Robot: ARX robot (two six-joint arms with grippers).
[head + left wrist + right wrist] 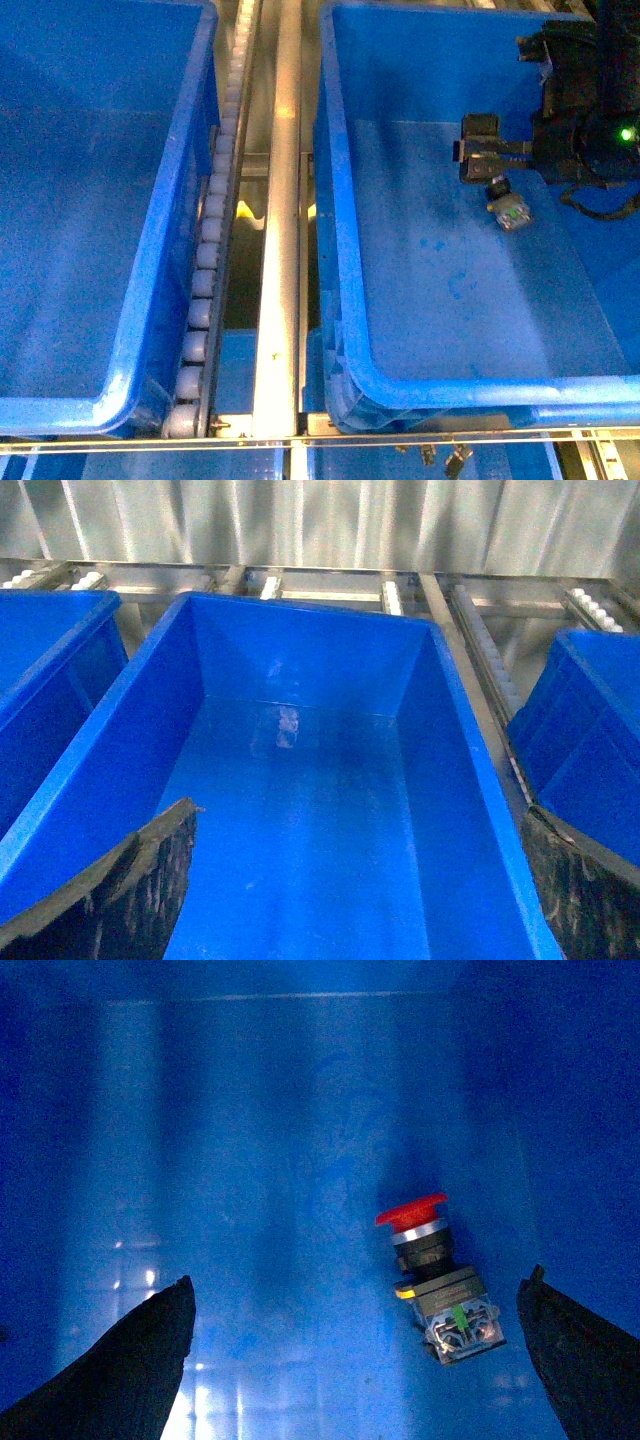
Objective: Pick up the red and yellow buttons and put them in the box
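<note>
Front view: box (345,300) and neighbouring bin (160,250) flank a roller rail (205,270).

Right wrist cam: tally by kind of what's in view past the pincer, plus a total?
red button: 1
blue bin: 1
Total: 2

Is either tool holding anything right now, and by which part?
Nothing is held. The right tool is open; the red button is loose in the box, touching neither side of the tool. The left tool is open and empty.
</note>
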